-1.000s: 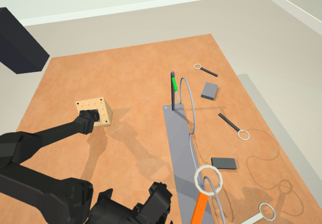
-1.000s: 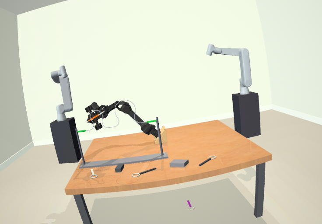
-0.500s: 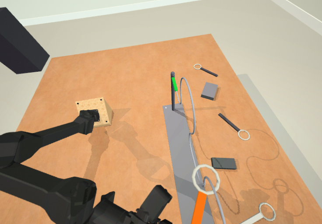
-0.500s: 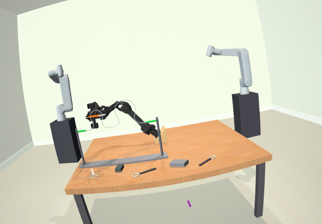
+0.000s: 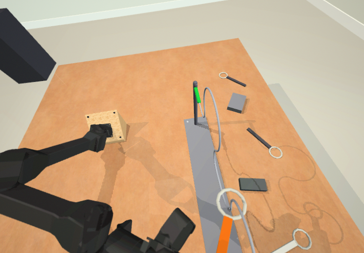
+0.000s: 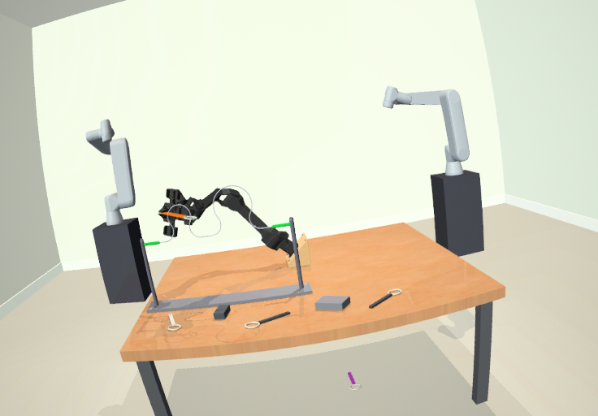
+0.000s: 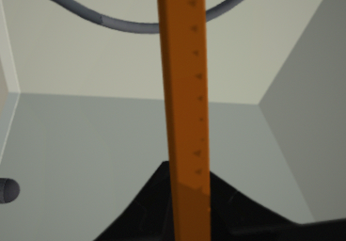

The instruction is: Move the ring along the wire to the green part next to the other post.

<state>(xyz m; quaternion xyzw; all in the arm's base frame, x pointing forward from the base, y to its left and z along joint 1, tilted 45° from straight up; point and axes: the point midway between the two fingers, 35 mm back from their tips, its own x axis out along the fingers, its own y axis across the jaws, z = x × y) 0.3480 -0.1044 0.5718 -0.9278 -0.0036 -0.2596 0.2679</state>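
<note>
"How is the tool set?"
"Its gripper (image 6: 162, 213) (image 7: 178, 169) is closed around the orange handle (image 5: 224, 234) (image 6: 172, 214) (image 7: 188, 99), which is held nearly level."
"And the ring (image 5: 218, 204) (image 6: 195, 218)?"
"It is held up between the posts, nearer the exterior view's left post (image 6: 149, 274); the wire (image 5: 218, 127) (image 6: 250, 204) (image 7: 136, 27) is seen within its outline from above. Whether they are touching cannot be told."

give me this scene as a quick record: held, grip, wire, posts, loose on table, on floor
held: orange handle of the off-white ring
grip: fingers shut on it
wire: curvy thin grey wire with green ends
posts: two dark upright posts
loose on table: three ring wands, two flat blocks
on floor: purple-handled ring
</note>
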